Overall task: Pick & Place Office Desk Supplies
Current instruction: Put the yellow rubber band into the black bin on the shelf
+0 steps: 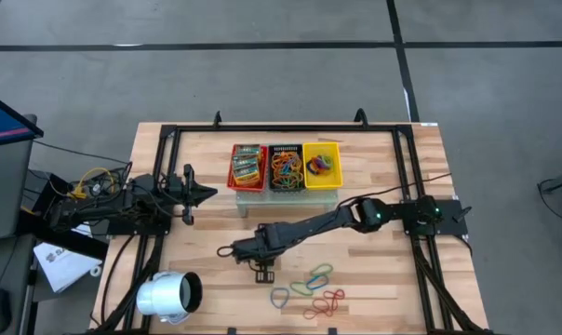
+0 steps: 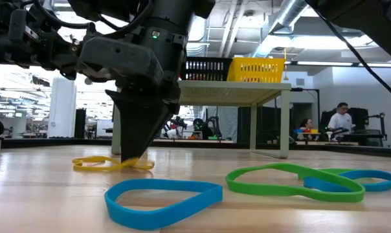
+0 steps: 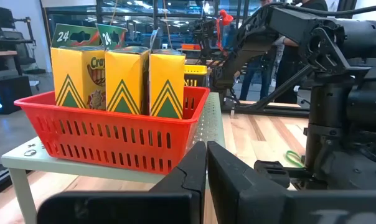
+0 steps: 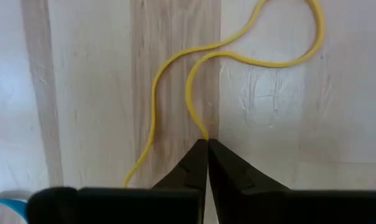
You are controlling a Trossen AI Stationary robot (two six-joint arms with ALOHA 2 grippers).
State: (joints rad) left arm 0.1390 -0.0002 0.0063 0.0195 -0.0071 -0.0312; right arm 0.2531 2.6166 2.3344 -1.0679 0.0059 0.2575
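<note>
A thin yellow rubber band (image 4: 263, 56) lies on the wooden table, and my right gripper (image 4: 205, 144) stands over it, pointing steeply down and shut on it. The low view shows the same band (image 2: 111, 164) flat under the gripper (image 2: 132, 158). In the high view the right gripper (image 1: 262, 272) is in the table's near middle. Blue (image 1: 279, 298), green (image 1: 314, 276) and red (image 1: 326, 302) bands lie loose to its near right. My left gripper (image 1: 202, 193) waits shut at the table's left, level, touching nothing. My right gripper pinches one strand of the yellow band (image 4: 203, 132) between its two fingertips, coming from above and pointing steeply down. The other strand (image 4: 143, 149) runs past beside the left finger. The band lies slack and flat on the table.
On a low stand at the table's far middle are a red basket (image 1: 247, 167) with green-yellow boxes (image 3: 122, 74), a black basket (image 1: 285, 167) with bands, and a yellow basket (image 1: 322, 166). A white cylinder (image 1: 167, 296) lies at the near left.
</note>
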